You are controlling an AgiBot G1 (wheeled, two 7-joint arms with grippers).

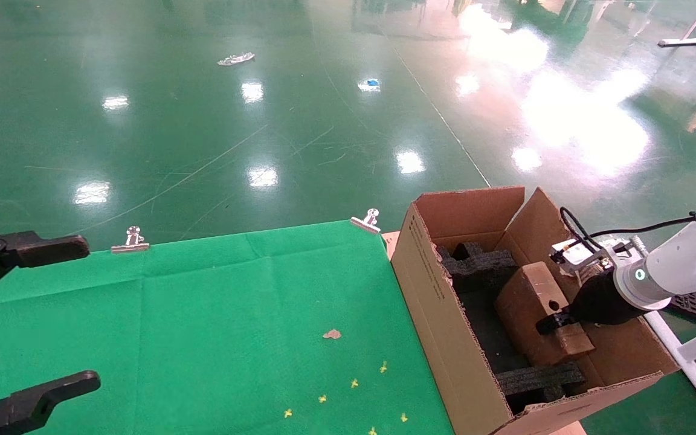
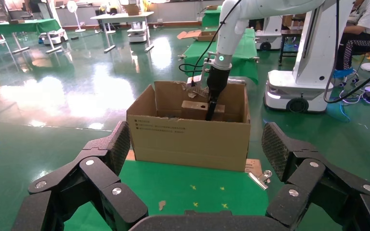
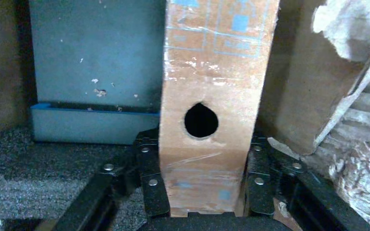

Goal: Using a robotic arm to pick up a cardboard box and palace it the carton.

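Observation:
My right gripper [image 1: 556, 323], on the white arm, reaches down into the large tan carton [image 1: 429, 290] at the table's right end. It is opening around the slim brown cardboard box [image 1: 532, 296], which leans tilted between the black foam inserts [image 1: 481, 266]. In the right wrist view the cardboard box [image 3: 207, 72] stands between the fingers [image 3: 150, 168], with its round hole facing the camera. The left wrist view shows the carton [image 2: 192, 139] with the box [image 2: 192, 109] and the right gripper [image 2: 211, 108] inside it. My left gripper [image 1: 64, 314] is open and empty at the table's left.
The green cloth table [image 1: 203, 314] is held by metal clips [image 1: 367, 221] and carries yellow marks [image 1: 354, 383] and a cardboard scrap [image 1: 331, 333]. A black crate [image 1: 695, 305] and a white pipe frame [image 1: 686, 362] stand right of the carton. Another robot base [image 2: 296, 89] stands beyond.

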